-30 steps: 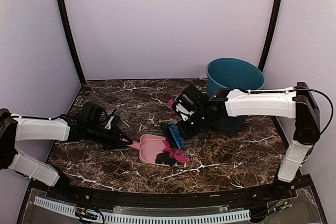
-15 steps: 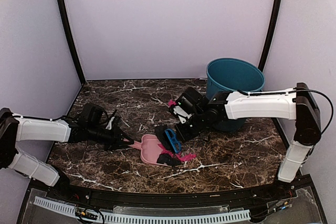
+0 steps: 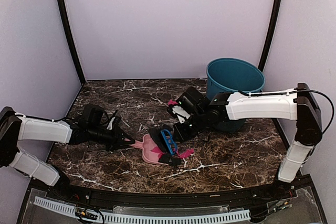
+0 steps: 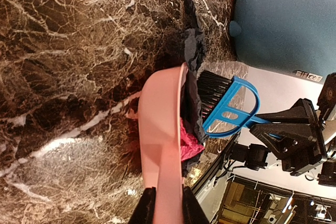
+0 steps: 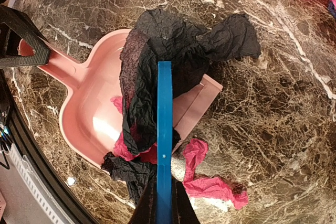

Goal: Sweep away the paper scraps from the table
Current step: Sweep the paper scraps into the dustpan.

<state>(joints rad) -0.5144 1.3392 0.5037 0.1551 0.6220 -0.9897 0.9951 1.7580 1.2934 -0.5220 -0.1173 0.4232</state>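
Observation:
My left gripper (image 3: pixel 126 142) is shut on the handle of the pale-pink dustpan (image 3: pixel 149 150), whose mouth faces right on the table (image 3: pixel 105 98). In the left wrist view the handle (image 4: pixel 164 182) runs between my fingers (image 4: pixel 144 208). My right gripper (image 3: pixel 178 129) is shut on the blue brush (image 3: pixel 168 141), which stands over the pan's mouth. Black paper scraps (image 5: pixel 173 45) and pink ones (image 5: pixel 123 148) lie bunched under the brush (image 5: pixel 165 129), partly in the pan (image 5: pixel 89 114). A pink scrap (image 5: pixel 210 182) lies on the table just outside the pan. Another pink scrap (image 3: pixel 171 103) lies farther back.
A teal bin (image 3: pixel 234 77) stands at the back right, behind the right arm. It shows in the left wrist view (image 4: pixel 283 24) beyond the brush (image 4: pixel 231 108). The table's black rim (image 3: pixel 157 192) runs along the near edge.
My right gripper has moved left with the brush, pushing the black and pink scraps against and into the dustpan's mouth. The left gripper and the dustpan have barely moved.

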